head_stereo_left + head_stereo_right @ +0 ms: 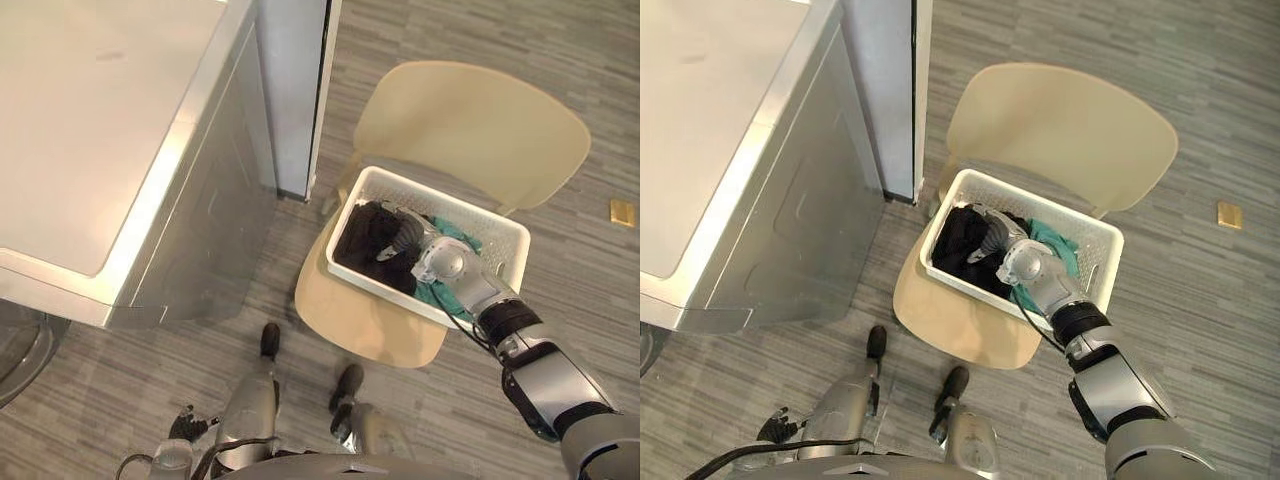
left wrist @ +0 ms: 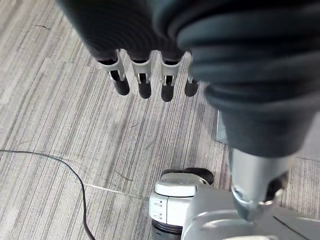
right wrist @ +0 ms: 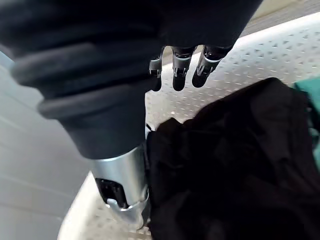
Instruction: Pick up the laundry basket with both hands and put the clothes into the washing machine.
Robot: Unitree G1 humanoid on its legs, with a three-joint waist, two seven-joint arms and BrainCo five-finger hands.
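A white perforated laundry basket (image 1: 440, 195) sits on a beige chair (image 1: 470, 120). Inside it lie a black garment (image 1: 370, 240) and a teal one (image 1: 455, 235). My right hand (image 1: 440, 262) reaches into the basket from the right and rests over the black garment (image 3: 235, 165). Its fingers (image 3: 179, 75) are straight and point at the basket's inner wall, and the thumb lies against the cloth. The washing machine (image 1: 100, 150) stands to the left of the chair. My left hand (image 1: 185, 425) hangs low near the floor, its fingers (image 2: 145, 82) straight and holding nothing.
A tall grey-white panel (image 1: 295, 90) stands between the washing machine and the chair, close to the basket's left corner. A small yellow object (image 1: 622, 211) lies on the striped grey floor at the far right. Open floor surrounds the chair's right side.
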